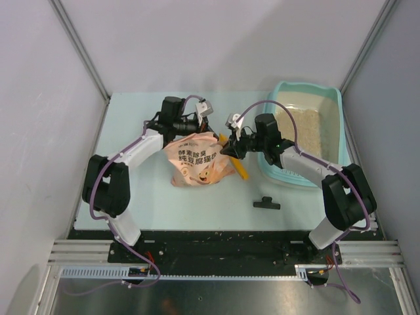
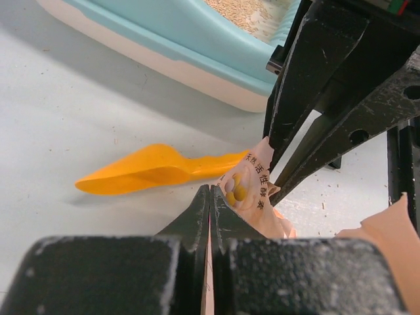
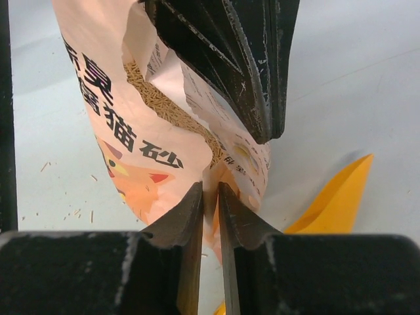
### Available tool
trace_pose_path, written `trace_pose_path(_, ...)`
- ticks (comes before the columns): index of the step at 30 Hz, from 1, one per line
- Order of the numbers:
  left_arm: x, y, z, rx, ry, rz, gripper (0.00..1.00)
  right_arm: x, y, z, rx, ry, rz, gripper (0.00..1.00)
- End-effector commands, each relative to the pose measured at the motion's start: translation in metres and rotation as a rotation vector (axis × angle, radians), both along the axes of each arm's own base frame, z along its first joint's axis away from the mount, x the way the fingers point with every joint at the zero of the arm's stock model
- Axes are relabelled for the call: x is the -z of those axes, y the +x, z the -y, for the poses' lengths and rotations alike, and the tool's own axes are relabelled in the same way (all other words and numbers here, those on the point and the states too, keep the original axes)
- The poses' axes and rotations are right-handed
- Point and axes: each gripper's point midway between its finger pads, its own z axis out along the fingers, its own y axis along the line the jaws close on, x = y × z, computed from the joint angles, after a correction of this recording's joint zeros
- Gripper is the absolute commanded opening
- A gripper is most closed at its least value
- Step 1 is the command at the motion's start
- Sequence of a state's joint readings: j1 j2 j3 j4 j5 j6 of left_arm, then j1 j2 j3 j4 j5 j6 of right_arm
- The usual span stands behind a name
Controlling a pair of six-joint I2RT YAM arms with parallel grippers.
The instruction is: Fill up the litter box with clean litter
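The light-teal litter box (image 1: 289,178) stands at the back right with pale beige litter (image 1: 308,128) in it; its wall (image 2: 184,39) and litter (image 2: 243,12) also show in the left wrist view. A pink-orange printed bag (image 1: 195,163) sits at the table's middle. My left gripper (image 1: 209,128) is shut on the bag's top edge (image 2: 252,197). My right gripper (image 1: 228,149) is shut on the bag's edge (image 3: 141,141) right beside it. Brownish granules (image 3: 152,93) show inside the bag's open mouth.
An orange plastic scoop (image 1: 241,167) lies on the table between the bag and the litter box; it also shows in the left wrist view (image 2: 151,169) and in the right wrist view (image 3: 335,197). A small black clip (image 1: 266,203) lies near the front, right of centre.
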State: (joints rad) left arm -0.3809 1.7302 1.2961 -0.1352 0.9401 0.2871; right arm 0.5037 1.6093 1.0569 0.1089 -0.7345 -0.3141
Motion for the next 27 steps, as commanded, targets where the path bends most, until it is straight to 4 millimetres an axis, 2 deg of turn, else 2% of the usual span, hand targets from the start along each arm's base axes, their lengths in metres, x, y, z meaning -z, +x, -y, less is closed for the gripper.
trace_pose_path(1, -0.017, 0.008, 0.003, -0.016, -0.023, 0.017, 0.0, -0.031, 0.013, 0.005, 0.073, 0.035, 0.04, 0.2)
trace_pose_path(5, -0.014, 0.012, 0.003, -0.025, -0.017, 0.02, 0.0, -0.036, -0.005, 0.001, -0.022, 0.064, 0.008, 0.28)
trace_pose_path(6, -0.013, 0.013, 0.004, -0.025, -0.016, 0.016, 0.0, -0.035, -0.008, 0.001, -0.033, 0.062, 0.004, 0.34)
trace_pose_path(9, -0.015, 0.016, 0.004, -0.03, -0.016, 0.02, 0.0, -0.034, -0.014, 0.002, -0.067, 0.059, 0.0, 0.38)
trace_pose_path(14, -0.014, 0.017, 0.004, -0.037, -0.012, 0.02, 0.0, -0.04, -0.008, 0.018, -0.02, 0.033, 0.031, 0.45)
trace_pose_path(15, -0.013, 0.017, 0.003, -0.037, -0.012, 0.018, 0.0, -0.034, -0.009, 0.022, -0.012, 0.016, 0.008, 0.49)
trace_pose_path(18, -0.011, 0.016, 0.003, -0.037, -0.011, 0.014, 0.0, -0.029, -0.003, 0.023, 0.0, 0.015, 0.001, 0.56)
trace_pose_path(22, -0.01, 0.018, 0.003, -0.046, -0.007, 0.01, 0.0, -0.036, 0.008, 0.016, 0.011, 0.051, 0.045, 0.64)
trace_pose_path(25, -0.01, 0.018, 0.003, -0.049, -0.005, 0.009, 0.0, -0.037, 0.009, 0.016, 0.017, 0.051, 0.048, 0.69)
trace_pose_path(27, -0.01, 0.019, 0.002, -0.05, -0.005, 0.015, 0.0, -0.036, 0.012, 0.022, 0.028, 0.049, 0.043, 0.8)
